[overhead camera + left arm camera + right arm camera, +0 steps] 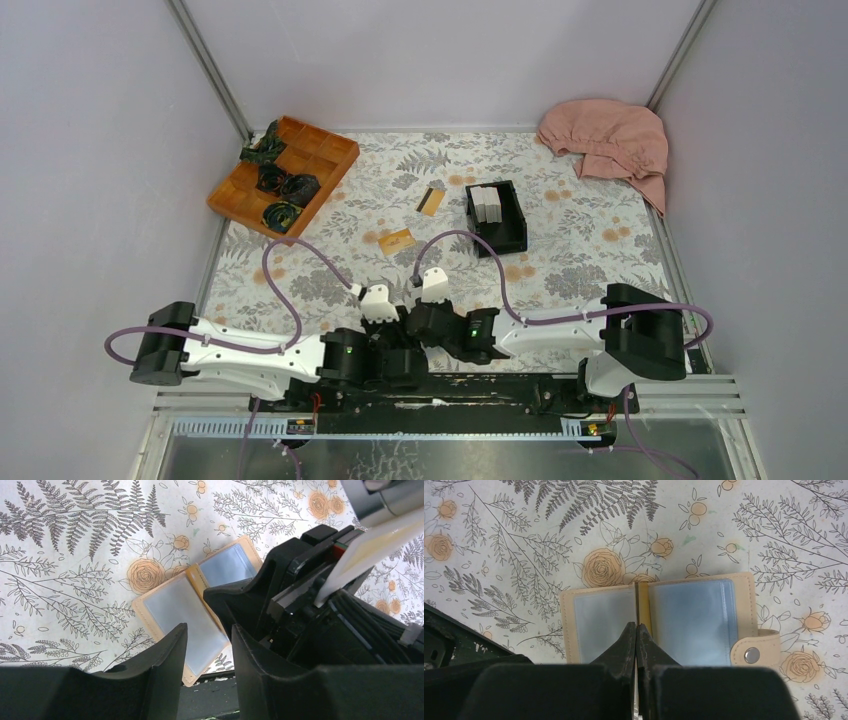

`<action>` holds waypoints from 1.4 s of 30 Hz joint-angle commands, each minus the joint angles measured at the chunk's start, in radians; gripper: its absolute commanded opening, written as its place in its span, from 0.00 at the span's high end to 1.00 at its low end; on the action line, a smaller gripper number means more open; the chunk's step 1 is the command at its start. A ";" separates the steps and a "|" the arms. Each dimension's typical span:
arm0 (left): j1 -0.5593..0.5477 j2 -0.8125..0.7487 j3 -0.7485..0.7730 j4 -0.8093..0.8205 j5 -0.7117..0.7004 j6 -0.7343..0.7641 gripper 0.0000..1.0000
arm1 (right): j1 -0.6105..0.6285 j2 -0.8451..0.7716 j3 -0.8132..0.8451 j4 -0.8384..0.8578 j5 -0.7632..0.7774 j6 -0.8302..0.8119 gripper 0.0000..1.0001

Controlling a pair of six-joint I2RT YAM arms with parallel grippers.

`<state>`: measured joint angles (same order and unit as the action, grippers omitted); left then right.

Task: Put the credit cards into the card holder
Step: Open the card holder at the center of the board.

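The card holder [694, 617] lies open and flat on the floral cloth near the table's front edge, showing clear plastic pockets and a snap tab [756, 650] at its right. My right gripper [636, 626] is shut, its tips holding a gold card on edge over the spine fold. My left gripper [209, 630] is open with nothing between its fingers and hovers over the card holder's [175, 605] near corner. Two orange-gold credit cards lie farther out: a plain one [397, 240] and one with a black band [431, 202]. In the top view the arms hide the card holder.
A black open-topped box [496, 217] holding white pieces stands right of the cards. An orange compartment tray [283, 175] with dark items sits at the back left. A pink cloth [607, 140] is bunched in the back right corner. The right arm's body [300, 580] crowds the left wrist.
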<state>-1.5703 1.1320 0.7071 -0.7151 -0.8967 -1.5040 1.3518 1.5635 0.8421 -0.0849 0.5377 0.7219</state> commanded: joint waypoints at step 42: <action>-0.012 0.298 -0.149 0.170 0.008 -0.190 0.72 | 0.000 -0.067 -0.132 0.030 -0.046 0.058 1.00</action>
<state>-1.5940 1.4151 0.5632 -0.6163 -0.8661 -1.6958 1.3525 1.5024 0.7490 0.0010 0.5545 0.7536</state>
